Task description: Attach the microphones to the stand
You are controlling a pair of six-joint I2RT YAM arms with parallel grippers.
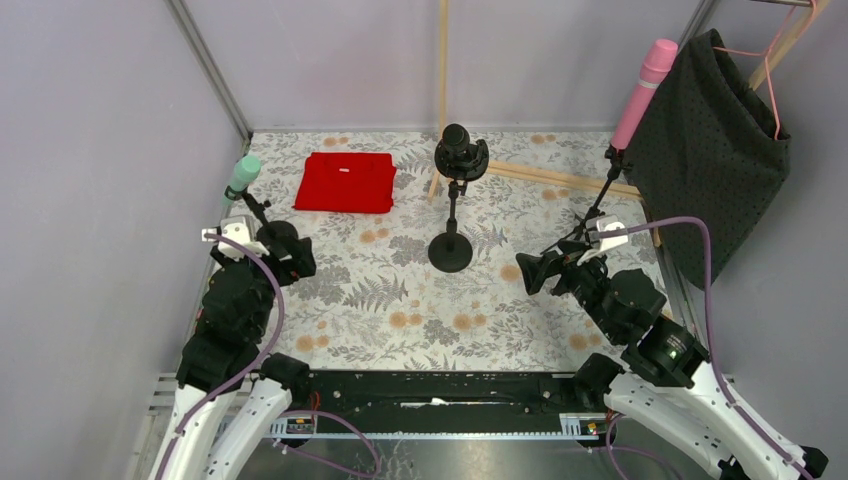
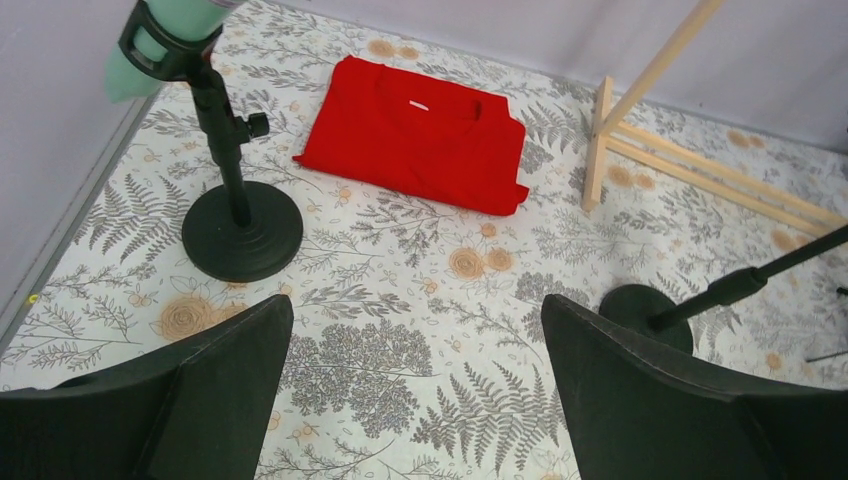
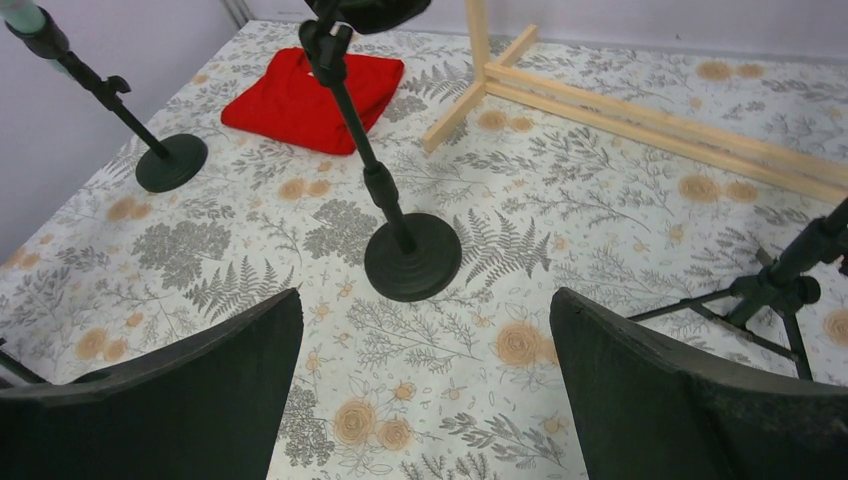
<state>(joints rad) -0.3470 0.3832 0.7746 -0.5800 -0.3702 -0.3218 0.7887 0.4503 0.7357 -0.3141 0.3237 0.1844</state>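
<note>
The mint green microphone [image 1: 241, 177] sits clipped in a small round-based stand [image 1: 277, 237] at the left; it also shows in the left wrist view [image 2: 165, 30]. The black microphone [image 1: 459, 150] sits in the middle stand [image 1: 450, 250]. The pink microphone [image 1: 643, 92] stands upright in the tripod stand [image 1: 598, 205] at the right. My left gripper [image 1: 292, 264] is open and empty just in front of the left stand's base [image 2: 242, 232]. My right gripper [image 1: 533, 272] is open and empty between the middle stand's base [image 3: 412, 257] and the tripod [image 3: 780, 285].
A folded red shirt [image 1: 346, 182] lies at the back left. A wooden rack [image 1: 540, 176] stands at the back with a base bar on the floral cloth. A dark cloth on a hanger [image 1: 715, 150] hangs at the right wall. Grey walls close both sides.
</note>
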